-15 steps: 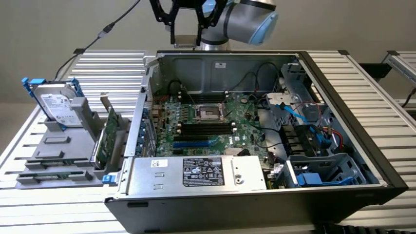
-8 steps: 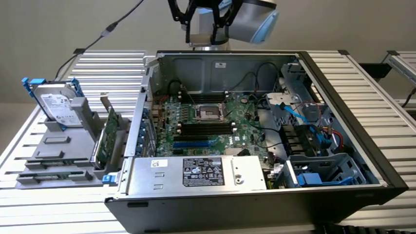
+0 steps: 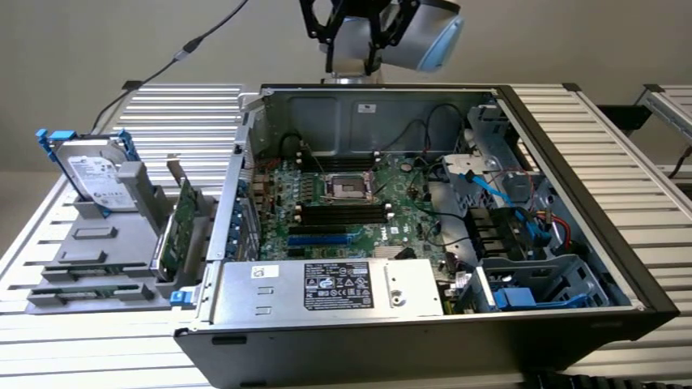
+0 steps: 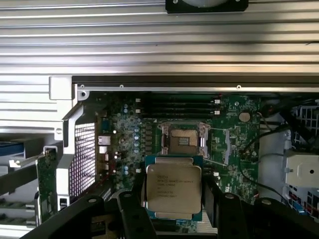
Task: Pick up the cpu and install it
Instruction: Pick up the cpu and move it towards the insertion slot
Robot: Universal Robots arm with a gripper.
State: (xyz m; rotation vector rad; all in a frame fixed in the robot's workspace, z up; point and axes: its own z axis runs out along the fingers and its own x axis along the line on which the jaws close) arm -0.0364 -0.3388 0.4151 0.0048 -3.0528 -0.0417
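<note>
Silver metal covers the top of the cpu (image 4: 173, 191), with tiny writing on it and a thin green edge all round. It is a small, flat, square chip, so I think it is very light and stiff and will not bend. The metal top looks smooth and may be slippery. The underside is hidden, but a chip like this probably has tiny parts there that break easily. So it should be held by its edges, not squeezed hard, and never dropped. That is how the tool (image 4: 174, 200) has it. Its two black fingers (image 4: 133, 211) press on two opposite edges of the chip, and they stand wide apart because the chip fills the gap between them. The chip sits flat in the grip, up in the air and well clear of the green board (image 4: 239, 149). The open socket (image 4: 182, 141) with its metal frame sits on that board. In the exterior view the tool (image 3: 352, 32) hangs at 12 o'clock from the socket (image 3: 348, 188), high over the back wall of the open computer case (image 3: 324, 109). A hard drive (image 3: 96, 174) stands on the counter (image 3: 184, 113) at 9 o'clock from the case.
</note>
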